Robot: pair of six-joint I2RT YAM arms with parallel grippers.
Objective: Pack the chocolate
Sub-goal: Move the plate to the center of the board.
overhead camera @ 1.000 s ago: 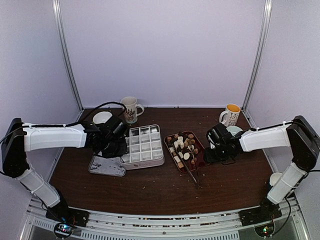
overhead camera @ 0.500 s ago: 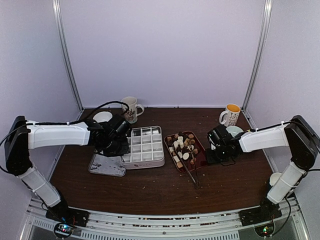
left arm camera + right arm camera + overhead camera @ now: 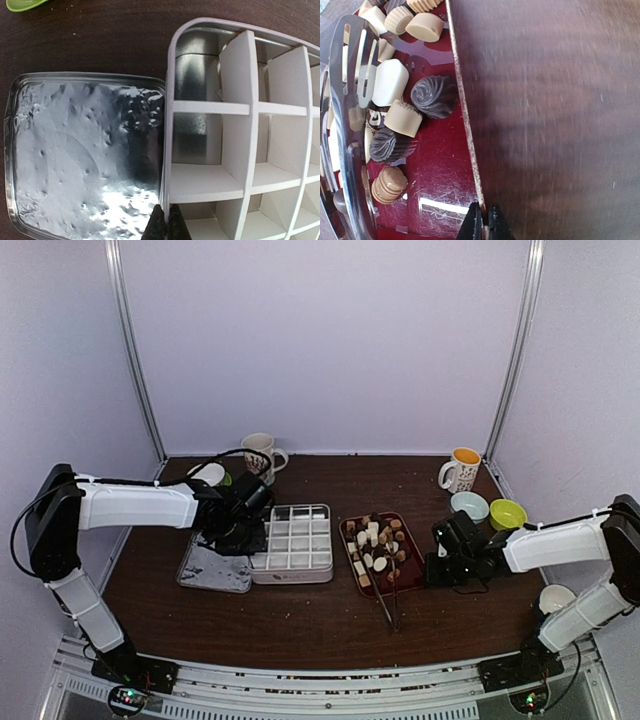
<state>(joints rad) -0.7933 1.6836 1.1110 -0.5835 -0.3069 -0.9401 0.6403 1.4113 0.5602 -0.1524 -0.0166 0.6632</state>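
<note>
The chocolate [image 3: 375, 540] lies as several dark, tan and cream pieces on a dark-red tray [image 3: 408, 565] at mid-table. In the right wrist view a dark swirl piece [image 3: 434, 96] sits near the tray rim [image 3: 465, 125]. My right gripper [image 3: 485, 220] is shut on that rim at the tray's right edge [image 3: 428, 568]. A white box of empty compartments [image 3: 293, 543] stands left of the tray. My left gripper [image 3: 166, 222] is shut on its left wall [image 3: 167, 150], at the box's left side [image 3: 250, 535].
Metal tongs [image 3: 385, 590] lie across the tray and stick out toward me; their blade [image 3: 345, 125] covers some pieces. A silver lid [image 3: 215, 570] lies left of the box. Mugs [image 3: 262, 454] [image 3: 462, 469] and bowls [image 3: 469, 505] [image 3: 507, 513] stand along the back and right.
My right gripper shut on the tray rim and drew back right and nearer, the tray shifting with it. The left arm slid the box slightly right.
</note>
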